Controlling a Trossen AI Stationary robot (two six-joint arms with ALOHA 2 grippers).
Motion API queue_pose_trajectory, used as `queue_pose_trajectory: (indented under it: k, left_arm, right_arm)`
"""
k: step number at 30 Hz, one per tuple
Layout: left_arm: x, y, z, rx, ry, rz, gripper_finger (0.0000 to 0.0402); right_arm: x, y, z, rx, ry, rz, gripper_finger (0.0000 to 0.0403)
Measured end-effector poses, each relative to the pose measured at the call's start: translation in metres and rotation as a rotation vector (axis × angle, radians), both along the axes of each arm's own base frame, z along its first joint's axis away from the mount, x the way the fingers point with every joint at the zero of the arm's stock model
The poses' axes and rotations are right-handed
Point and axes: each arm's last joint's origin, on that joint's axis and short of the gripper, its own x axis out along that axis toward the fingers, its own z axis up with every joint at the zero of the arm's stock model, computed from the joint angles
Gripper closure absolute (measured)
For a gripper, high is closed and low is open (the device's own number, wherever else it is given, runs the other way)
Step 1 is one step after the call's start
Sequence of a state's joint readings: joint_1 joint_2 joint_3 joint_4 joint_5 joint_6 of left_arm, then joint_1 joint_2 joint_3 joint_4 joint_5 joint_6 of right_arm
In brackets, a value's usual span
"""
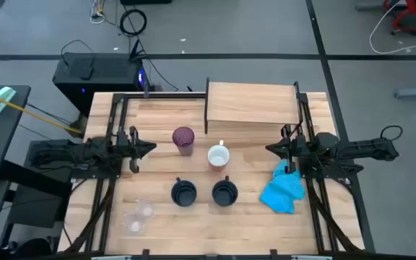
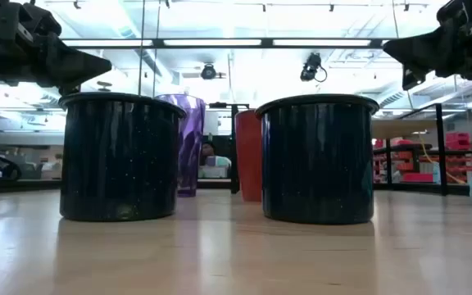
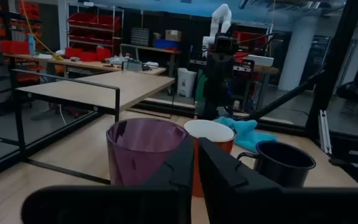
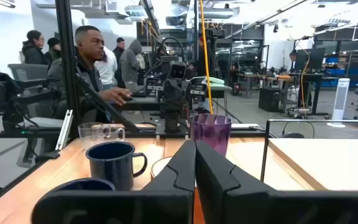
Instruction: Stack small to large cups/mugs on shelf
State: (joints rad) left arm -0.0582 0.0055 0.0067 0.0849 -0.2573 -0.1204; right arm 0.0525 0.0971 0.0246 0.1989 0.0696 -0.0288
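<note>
On the slatted tabletop stand a purple tumbler (image 1: 183, 139), an orange mug with a white inside (image 1: 218, 156) and two navy mugs (image 1: 184, 193) (image 1: 224, 192). Two clear cups (image 1: 139, 217) stand near the front left. The shelf (image 1: 251, 105) is a light board on black uprights at the far middle. My left gripper (image 1: 152, 147) hangs shut above the table, left of the tumbler, pointing right. My right gripper (image 1: 269, 149) hangs shut right of the orange mug, pointing left. Neither holds anything.
A bright blue cloth (image 1: 283, 191) lies crumpled at the right, under my right arm. Black frame bars (image 1: 114, 137) run along both sides of the table. People sit at desks in the room beyond the table's left side, seen in the right wrist view.
</note>
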Motion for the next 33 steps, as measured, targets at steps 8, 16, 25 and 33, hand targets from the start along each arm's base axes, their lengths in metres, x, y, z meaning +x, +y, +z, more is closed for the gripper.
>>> queue_pose_trajectory:
  k: [8,16,25,33]
  left_arm:
    - [0.0000,0.0000,0.0000,0.000,0.000,0.000,0.0367]
    - [0.0000,0.0000,0.0000,0.000,0.000,0.000,0.0362]
    - [0.0000,0.0000,-0.0001,0.000,0.000,-0.001,0.0373]
    - [0.0000,0.0000,0.0000,0.000,0.000,0.000,0.0368]
  right_arm:
    - [0.0000,0.0000,0.0000,0.000,0.000,0.000,0.0387]
    - [0.0000,0.0000,0.0000,0.000,0.000,0.000,0.0387]
    - [0.0000,0.0000,0.0000,0.000,0.000,0.000,0.0387]
    - [0.0000,0.0000,0.0000,0.000,0.000,0.000,0.0387]
